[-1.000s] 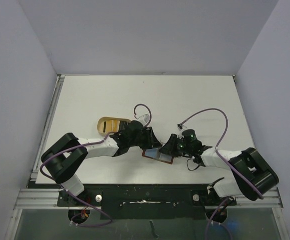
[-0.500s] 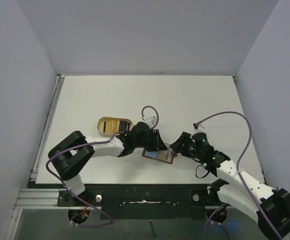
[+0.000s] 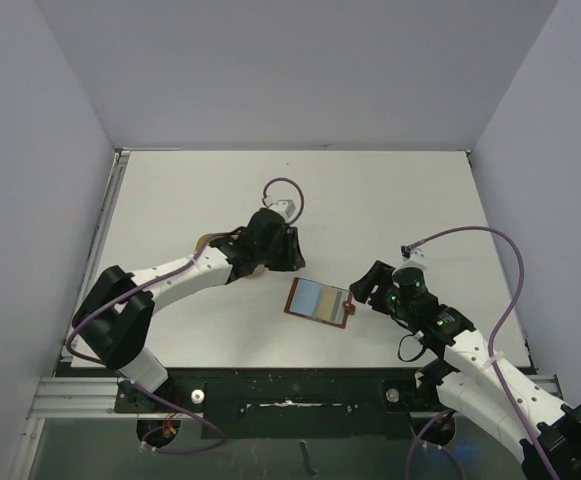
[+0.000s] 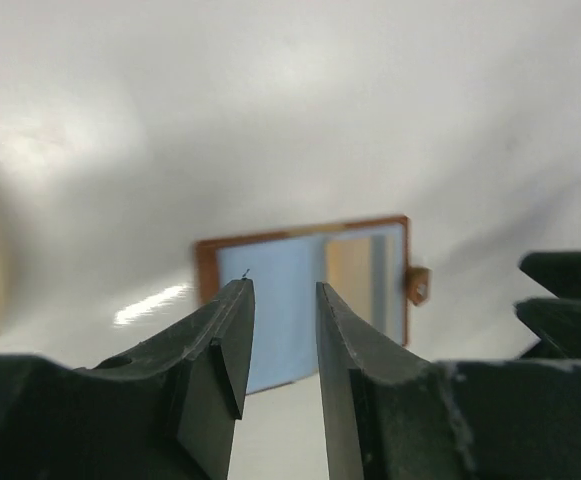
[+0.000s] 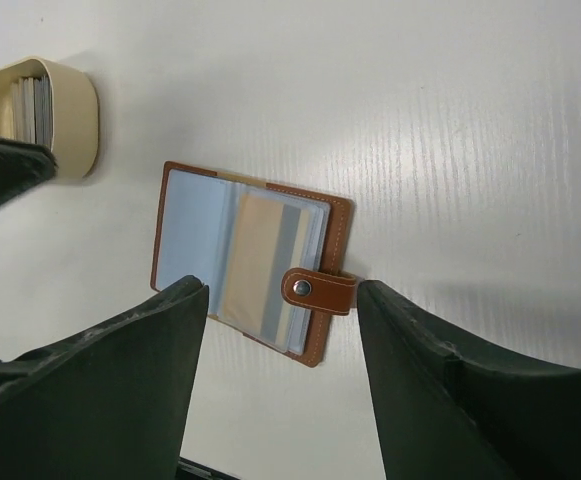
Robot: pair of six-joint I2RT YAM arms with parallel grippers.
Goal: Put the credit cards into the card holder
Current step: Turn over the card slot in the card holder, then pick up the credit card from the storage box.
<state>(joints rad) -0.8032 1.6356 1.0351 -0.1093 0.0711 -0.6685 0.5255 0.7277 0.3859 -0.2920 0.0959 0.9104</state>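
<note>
Two claws: left gripper (image 4: pixel 282 300) narrowly parted, right gripper (image 5: pixel 282 300) wide, both empty.
Card holder (image 3: pixel 319 301): lies open between them.
Credit cards (image 5: pixel 30 108): on edge in tan tray (image 5: pixel 75 130); we should pinch just one (by its top edge).

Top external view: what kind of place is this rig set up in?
Probably a lab test cell: a white table boxed in by plain pale walls, a metal rail along its near edge, and task props laid out, the card holder and a tan tray.
</note>
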